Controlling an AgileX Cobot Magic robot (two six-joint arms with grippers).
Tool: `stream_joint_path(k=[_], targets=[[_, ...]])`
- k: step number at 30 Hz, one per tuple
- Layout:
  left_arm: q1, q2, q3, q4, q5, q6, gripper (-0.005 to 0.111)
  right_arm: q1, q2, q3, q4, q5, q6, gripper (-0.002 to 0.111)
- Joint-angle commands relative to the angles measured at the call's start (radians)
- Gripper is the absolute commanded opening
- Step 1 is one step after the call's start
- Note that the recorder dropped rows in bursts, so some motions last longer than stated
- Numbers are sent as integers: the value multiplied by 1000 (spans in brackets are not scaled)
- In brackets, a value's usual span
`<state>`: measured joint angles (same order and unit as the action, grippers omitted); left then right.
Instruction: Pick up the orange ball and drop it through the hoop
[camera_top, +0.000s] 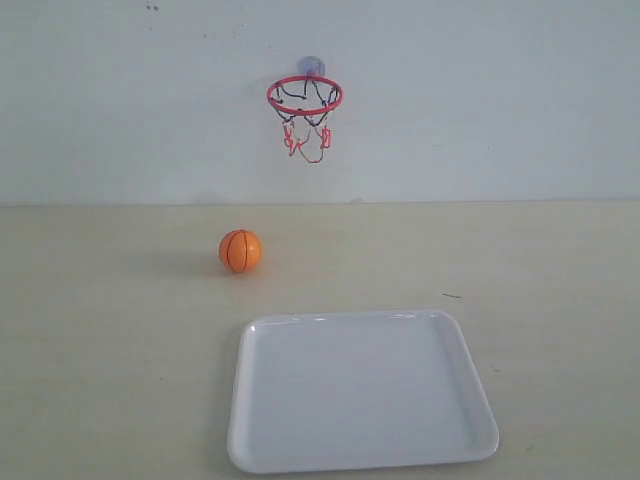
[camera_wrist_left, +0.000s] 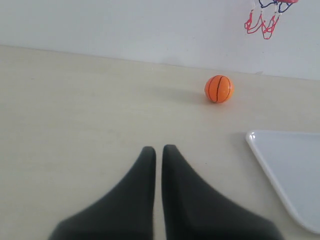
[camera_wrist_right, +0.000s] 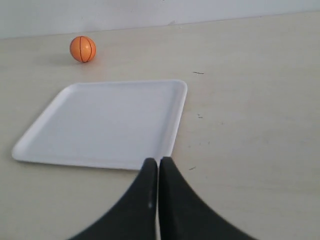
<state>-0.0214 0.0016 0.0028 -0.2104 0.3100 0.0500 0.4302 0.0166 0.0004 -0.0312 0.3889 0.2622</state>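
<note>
Pale tabletop (camera_top: 100, 350) meets a white wall (camera_top: 500, 100) bearing the hoop (camera_top: 304, 96). The orange ball (camera_top: 240, 250) rests toward the far edge, left of centre, behind a white tray (camera_top: 360, 390).

Left wrist view: the left gripper (camera_wrist_left: 159, 152) is pinched nearly together and empty, with the ball ahead and unobstructed.

Right wrist view: the right gripper (camera_wrist_right: 158, 162) is closed and empty, with the ball beyond the tray's far corner. The left arm looks nearer.

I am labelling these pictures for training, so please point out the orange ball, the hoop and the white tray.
orange ball (camera_top: 240, 251), exterior view, middle of the ball.
hoop (camera_top: 304, 112), exterior view, front of the red ring.
white tray (camera_top: 360, 390), exterior view, bare middle of its floor.
</note>
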Motion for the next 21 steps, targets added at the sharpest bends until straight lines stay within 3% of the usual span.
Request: stream_joint_path(k=[1, 15, 21], targets=[[1, -2, -3, -2, -11, -2, 4, -2, -6, 0, -42, -9, 46, 0], [1, -2, -3, -2, -11, -2, 4, -4, -6, 0, -40, -9, 46, 0], [1, -2, -3, -2, -11, -2, 4, -91, -6, 0, -40, -9, 46, 0]])
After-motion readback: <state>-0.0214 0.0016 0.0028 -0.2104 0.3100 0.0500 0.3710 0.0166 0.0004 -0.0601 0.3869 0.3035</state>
